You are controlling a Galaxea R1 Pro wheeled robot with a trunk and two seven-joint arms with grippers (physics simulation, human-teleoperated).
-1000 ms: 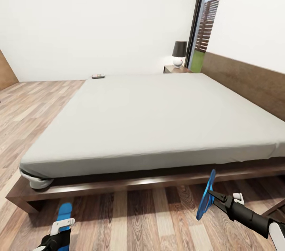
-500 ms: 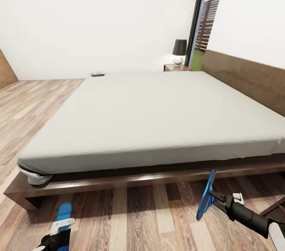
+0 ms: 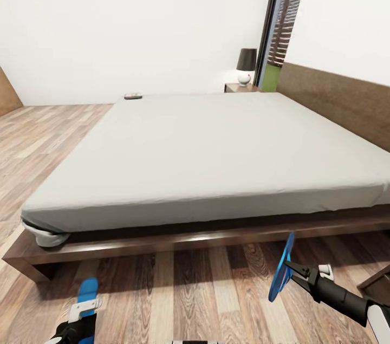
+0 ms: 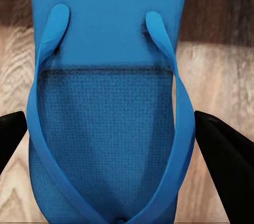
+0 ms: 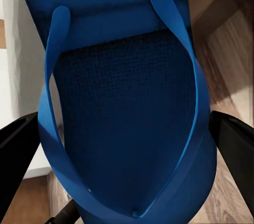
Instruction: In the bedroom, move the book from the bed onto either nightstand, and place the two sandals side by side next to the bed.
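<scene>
Sandals: one in the left gripper (image 3: 81,316) at the frame's lower left, left sandal (image 3: 87,291) lying flat; right sandal (image 3: 282,267) on edge, lower right.
Grip: right gripper (image 3: 290,267) and left both clamped on a sandal.
Handling: likely light, bendy; hold the sole edges.
Book (image 3: 132,96): upper left, on the bed (image 3: 206,149).

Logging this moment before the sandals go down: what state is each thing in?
left gripper: shut on left sandal, held flat
right gripper: shut on right sandal, held on edge
book: lying on far corner of bed
lamp: upright on nightstand
</scene>
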